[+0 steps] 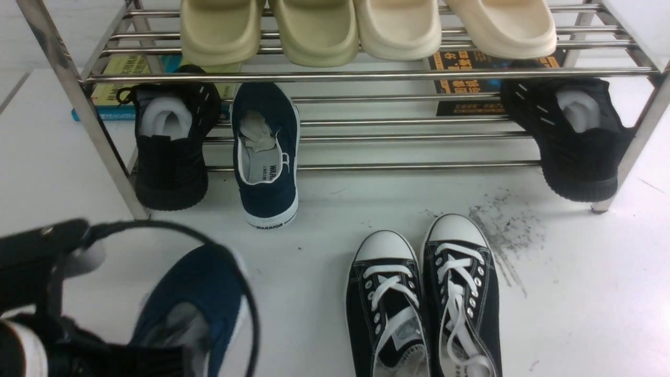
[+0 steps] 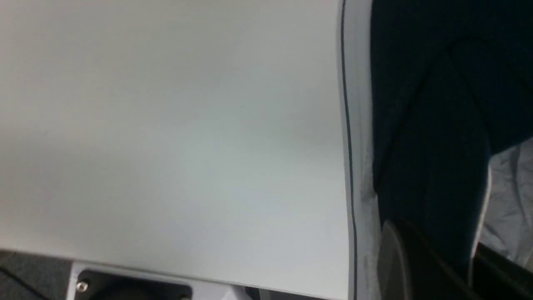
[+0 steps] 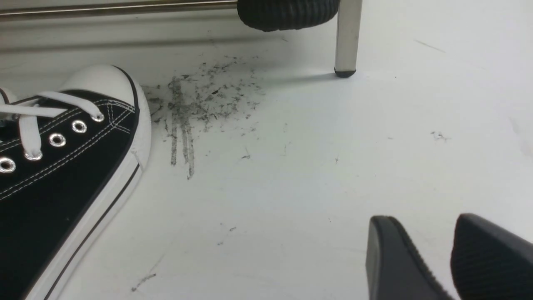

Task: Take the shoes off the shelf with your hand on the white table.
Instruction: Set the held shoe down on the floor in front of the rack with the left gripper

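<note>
One navy blue shoe (image 1: 266,157) lies on the lower tier of the steel shelf (image 1: 366,76), its white "WARRIOR" heel hanging over the front bar toward the white table (image 1: 576,303). The other navy shoe (image 1: 196,285) is off the shelf at the near left, toe pointing away. My left gripper (image 2: 441,254) is shut on that shoe's side wall (image 2: 433,175), with crumpled paper stuffing (image 2: 510,196) beside it. I cannot tell whether the sole rests on the table. My right gripper (image 3: 433,237) hovers open and empty over the table near the shelf's right leg (image 3: 347,37).
Black lace-up sneakers (image 1: 424,293) stand on the table at centre front. All-black knit shoes sit at the lower tier's left (image 1: 170,152) and right (image 1: 576,136). Cream slippers (image 1: 366,26) fill the top tier. Books (image 1: 471,78) lie behind. Scuff marks (image 1: 502,230) darken the table.
</note>
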Controlling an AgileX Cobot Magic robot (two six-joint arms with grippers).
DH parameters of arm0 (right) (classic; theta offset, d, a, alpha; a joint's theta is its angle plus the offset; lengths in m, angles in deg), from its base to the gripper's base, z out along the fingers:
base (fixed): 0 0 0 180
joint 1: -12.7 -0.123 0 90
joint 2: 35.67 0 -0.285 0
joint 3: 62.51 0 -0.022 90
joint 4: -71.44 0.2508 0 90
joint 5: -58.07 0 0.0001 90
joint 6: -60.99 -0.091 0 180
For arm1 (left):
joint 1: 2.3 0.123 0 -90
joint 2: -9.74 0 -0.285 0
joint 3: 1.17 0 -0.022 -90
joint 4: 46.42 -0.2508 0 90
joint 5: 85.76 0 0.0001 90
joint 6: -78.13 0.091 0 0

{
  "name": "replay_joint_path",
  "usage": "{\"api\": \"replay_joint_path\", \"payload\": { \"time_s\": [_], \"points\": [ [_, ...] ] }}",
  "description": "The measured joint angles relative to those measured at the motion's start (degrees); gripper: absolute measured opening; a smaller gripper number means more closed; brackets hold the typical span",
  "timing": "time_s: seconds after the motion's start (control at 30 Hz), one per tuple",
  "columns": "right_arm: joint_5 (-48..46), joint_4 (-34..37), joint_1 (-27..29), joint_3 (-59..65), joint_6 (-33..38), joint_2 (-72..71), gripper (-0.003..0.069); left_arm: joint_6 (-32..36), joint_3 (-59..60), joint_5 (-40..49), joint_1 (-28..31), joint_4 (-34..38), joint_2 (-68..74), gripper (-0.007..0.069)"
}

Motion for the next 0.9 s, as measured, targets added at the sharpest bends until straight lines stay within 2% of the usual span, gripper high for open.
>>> {"api": "replay_joint_path", "payload": {
  "time_s": [0.13,0.23,0.33,0.47,0.53,0.77,0.9],
  "points": [
    [0.00,0.00,0.00,0.00,0.00,0.00,0.0237,-5.45,7.96,-1.66,0.00,-3.96,-2.06,0.0039],
    [0.00,0.00,0.00,0.00,0.00,0.00,0.0237,-5.94,11.01,-5.33,0.00,-5.44,-2.00,0.0039],
    [0.00,0.00,0.00,0.00,0.00,0.00,0.0237,-6.12,13.48,-12.78,0.00,-7.98,-1.86,0.0039],
    [0.00,0.00,0.00,0.00,0.00,0.00,0.0237,-6.12,13.88,-19.68,0.00,-13.33,-1.61,0.0039],
    [0.00,0.00,0.00,0.00,0.00,0.00,0.0237,-6.12,13.88,-22.65,0.00,-18.41,-1.41,0.0039],
    [0.00,0.00,0.00,0.00,0.00,0.00,0.0237,-6.59,13.88,-21.04,0.00,-18.67,-1.40,0.0039],
    [0.00,0.00,0.00,0.00,0.00,0.00,0.0239,-11.09,13.88,-20.80,0.00,-16.52,-1.40,0.0039]
  ]
}}
